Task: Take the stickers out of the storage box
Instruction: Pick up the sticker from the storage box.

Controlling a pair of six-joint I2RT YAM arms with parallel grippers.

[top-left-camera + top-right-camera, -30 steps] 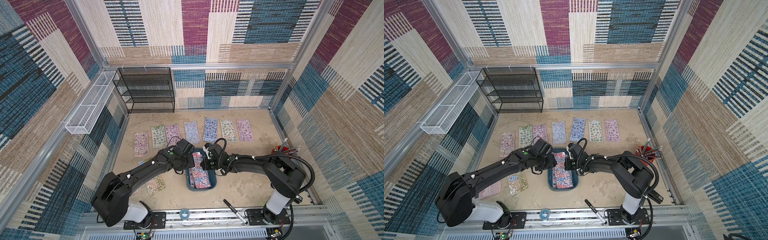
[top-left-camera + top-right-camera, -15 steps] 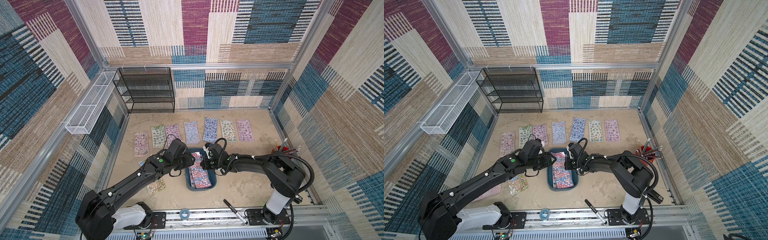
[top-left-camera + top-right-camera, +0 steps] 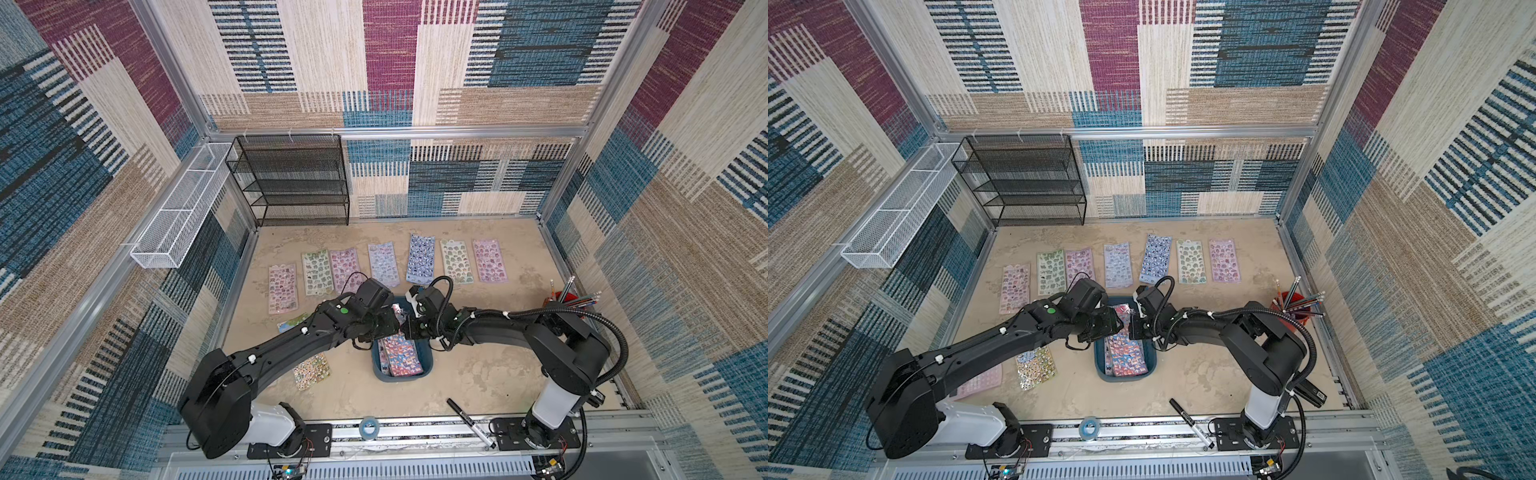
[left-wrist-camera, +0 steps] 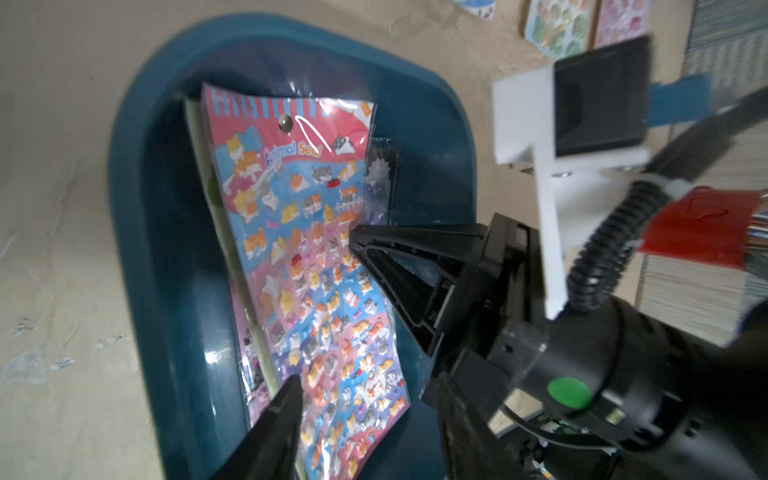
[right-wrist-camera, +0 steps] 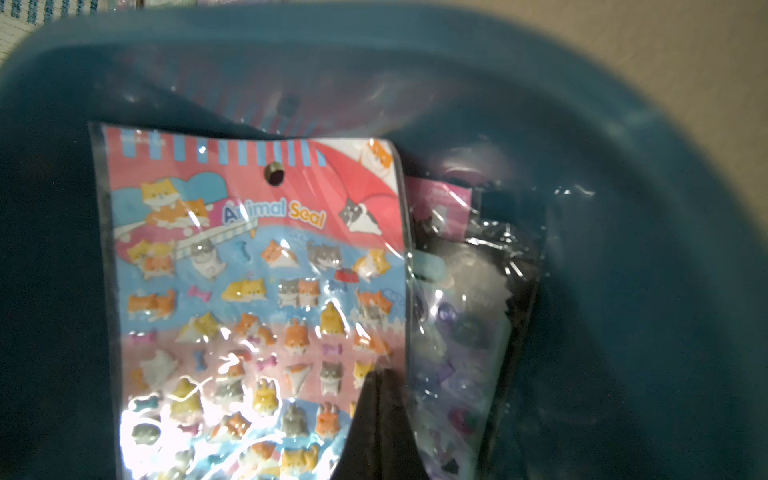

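Mid-unload: my R gripper [image 4: 353,241], pressed together, sits at edge of glossy pink-blue cat sticker sheet [image 4: 299,249] in teal plastic storage box [image 4: 137,208]; L gripper [image 3: 393,328] spread. Next, I reckon: lift sheet clear.

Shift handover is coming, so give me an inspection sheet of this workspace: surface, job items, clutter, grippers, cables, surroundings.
Surface: sandy tabletop, scuffed.
Job's things: blue box holds sticker sheets, cat sheet on top; row of seven sheets beyond it; another sheet beside the left arm.
Clutter: marker and tape roll at the front rail; red pencil cup.
Grippers: right gripper shut, apparently pinching the cat sheet's edge; left gripper over the box, opening unclear.
Cables: black hose along the right arm; thin loop at its wrist.
Surroundings: black mesh rack, white wire basket, patterned walls.
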